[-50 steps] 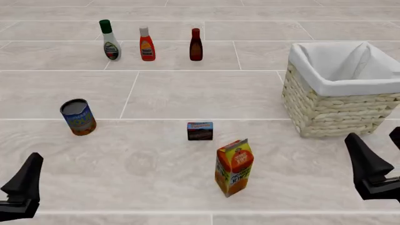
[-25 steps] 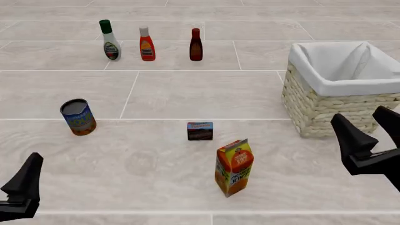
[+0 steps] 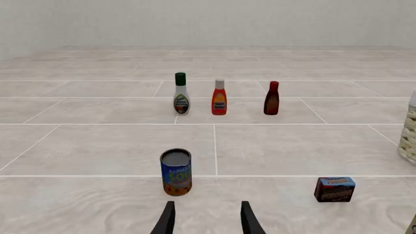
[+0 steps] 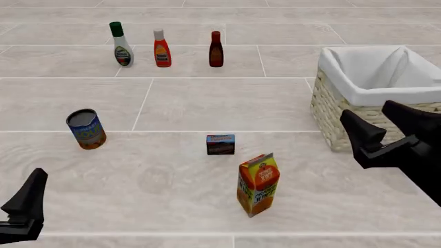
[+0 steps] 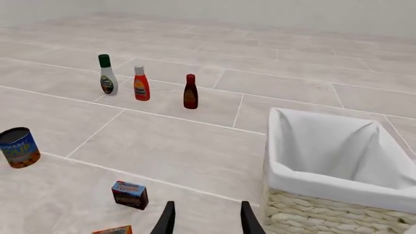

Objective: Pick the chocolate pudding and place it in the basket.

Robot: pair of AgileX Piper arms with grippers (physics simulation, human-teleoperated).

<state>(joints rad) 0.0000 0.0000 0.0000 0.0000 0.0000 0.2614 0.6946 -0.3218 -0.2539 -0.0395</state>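
Brown and small, the chocolate pudding (image 4: 220,144) stands upright on the pale worktop (image 4: 206,103) near the middle, just beyond the orange juice carton (image 4: 258,184) and well apart from the wicker basket (image 4: 358,124) at the right. The right hand (image 4: 386,125) hovers in front of the basket's near side, fingers apart and holding nothing. The left hand (image 3: 206,222) sits low at the near left, fingers also spread, with the tin can (image 4: 86,129) standing beyond it
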